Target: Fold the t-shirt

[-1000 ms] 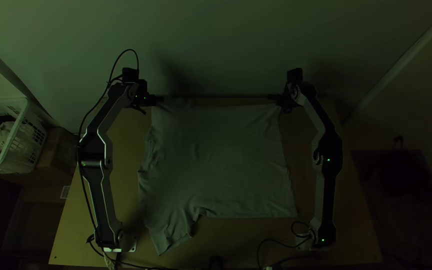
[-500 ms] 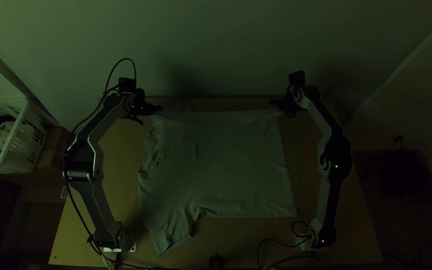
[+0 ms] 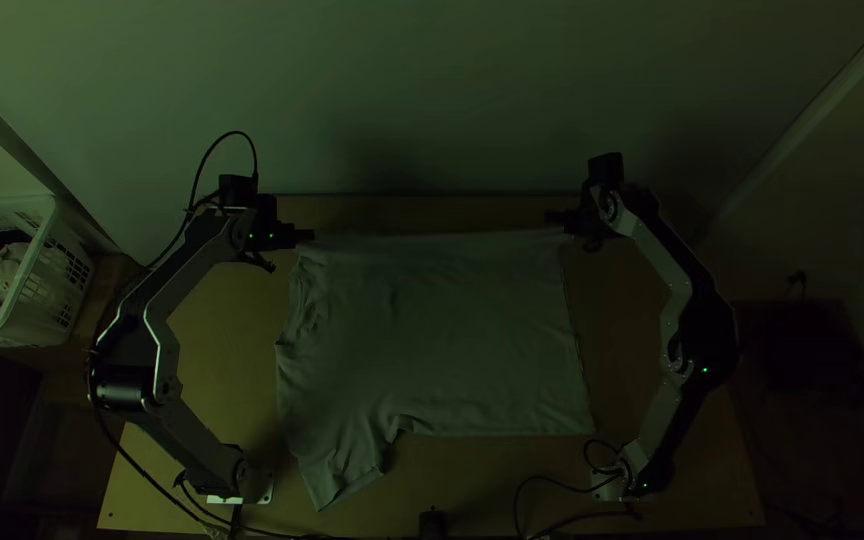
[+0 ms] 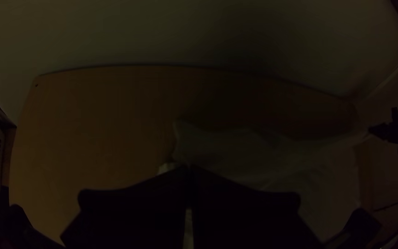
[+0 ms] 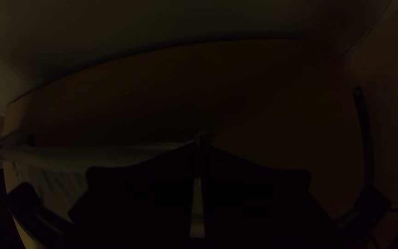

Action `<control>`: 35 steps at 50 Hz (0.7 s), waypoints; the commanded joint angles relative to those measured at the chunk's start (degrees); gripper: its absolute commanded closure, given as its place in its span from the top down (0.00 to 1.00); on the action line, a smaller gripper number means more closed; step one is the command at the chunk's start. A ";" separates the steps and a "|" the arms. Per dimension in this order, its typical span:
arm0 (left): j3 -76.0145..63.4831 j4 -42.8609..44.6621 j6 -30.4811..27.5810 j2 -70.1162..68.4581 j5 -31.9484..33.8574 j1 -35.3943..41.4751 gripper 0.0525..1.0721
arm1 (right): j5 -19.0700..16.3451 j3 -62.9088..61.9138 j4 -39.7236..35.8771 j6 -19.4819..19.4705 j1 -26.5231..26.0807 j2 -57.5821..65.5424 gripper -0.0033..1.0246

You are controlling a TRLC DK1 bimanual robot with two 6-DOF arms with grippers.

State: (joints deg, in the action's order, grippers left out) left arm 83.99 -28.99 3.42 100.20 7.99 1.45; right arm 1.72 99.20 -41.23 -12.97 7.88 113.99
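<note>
The light t-shirt [image 3: 442, 340] lies mostly spread on the table, one sleeve toward the near edge, its left side wrinkled. My left gripper [image 3: 310, 237] is at its far left corner, my right gripper [image 3: 554, 217] at its far right corner; the far edge runs taut between them. In the left wrist view, my left gripper [image 4: 190, 169] is shut on the shirt [image 4: 236, 152]. From the right wrist view, my right gripper [image 5: 199, 142] is shut on the corner of the shirt's edge [image 5: 97, 154].
A white laundry basket [image 3: 47, 290] with cloth inside stands off the table's left side. Bare table [image 3: 512, 490] shows along the near edge, where black cables run by the right base. Behind the table rises a pale wall [image 3: 432, 90].
Both grippers have moved toward the near edge, drawing the shirt's far edge along with them. The shirt's near part has stayed in place, and both arms' elbows have bent farther outward.
</note>
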 commanded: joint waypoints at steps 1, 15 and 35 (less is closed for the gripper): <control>-4.97 0.87 -0.26 -4.84 0.01 -0.84 0.03 | 0.83 -4.63 1.15 0.93 0.29 -4.04 0.03; -17.45 3.24 0.36 -13.89 0.01 -0.05 0.03 | 0.83 -16.49 5.29 1.11 1.35 -11.25 0.03; -32.66 7.11 0.89 -21.89 -0.08 0.66 0.03 | 2.24 -29.24 9.42 1.02 2.49 -17.84 0.03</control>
State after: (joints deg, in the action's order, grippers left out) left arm 54.81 -22.94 3.46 80.05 8.14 1.89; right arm 2.28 73.43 -32.84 -12.78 9.78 98.45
